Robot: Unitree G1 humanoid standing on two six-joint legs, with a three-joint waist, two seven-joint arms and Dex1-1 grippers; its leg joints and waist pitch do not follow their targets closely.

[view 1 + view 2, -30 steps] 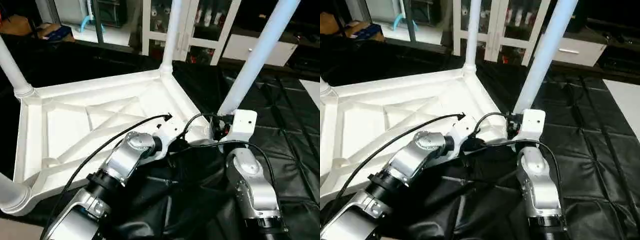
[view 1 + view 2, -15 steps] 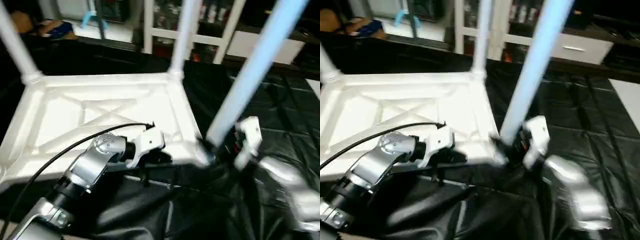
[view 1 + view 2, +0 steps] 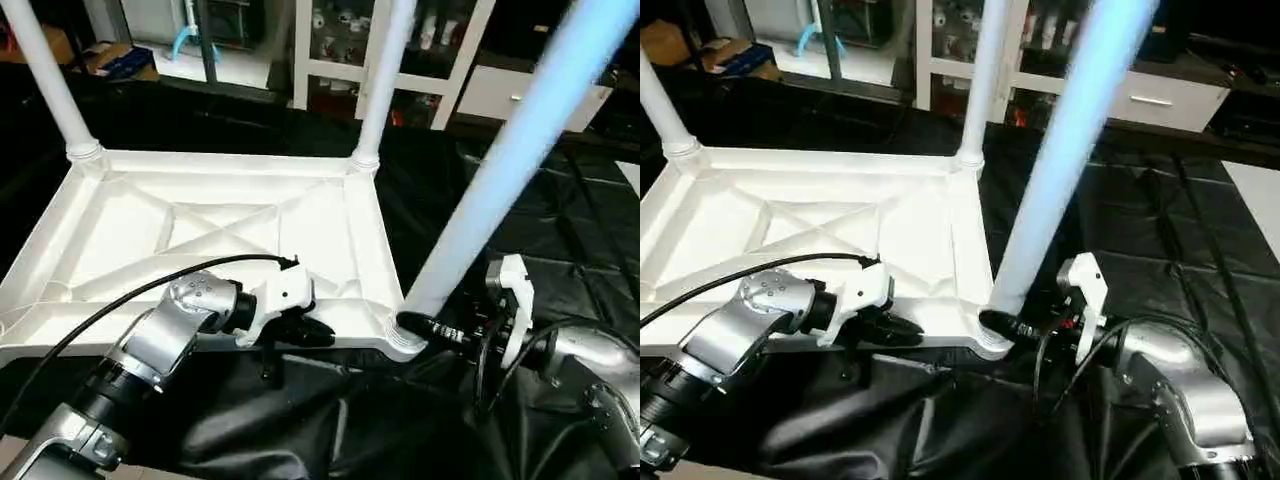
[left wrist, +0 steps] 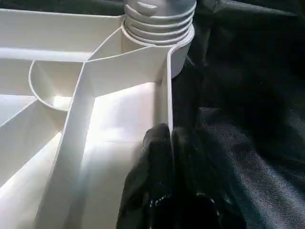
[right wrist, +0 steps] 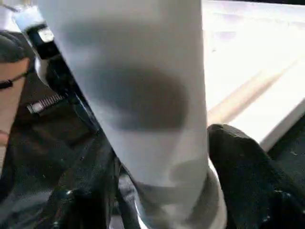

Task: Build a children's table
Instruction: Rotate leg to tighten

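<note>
**A:** Starting at our left tool [image 3: 318, 333]: what do we have?

**B:** Its black fingers [image 4: 155, 162] are clenched on the near side wall of the table top [image 3: 200, 225], one finger inside the rim and one outside. The wrist view shows that pinch plainly, along with the threaded collar of the corner socket [image 4: 159, 21] just beyond; the head views show us the tool's white body and black fingers at the rim.

**A:** And the right tool [image 3: 1005, 325]?

**B:** Its fingers [image 5: 248, 167] stand on either side of the base of the near leg [image 3: 500, 165], where the leg enters the near right corner socket. In the wrist view the pale tube sits between them, but whether they press on it we cannot tell.

**A:** Where is the table itself?

**B:** Upside down on a black sheet [image 3: 1160, 220], X-ribbed underside up. From the head we see two further legs, a far left leg [image 3: 45, 70] and a far right leg [image 3: 380, 75], upright in their sockets, and a white glass-door cabinet [image 3: 400, 30] behind.

**A:** Any writing?

**B:** A small label on a dark part [image 5: 40, 36] beside the leg shows in the right wrist view, too blurred for us to read.
</note>
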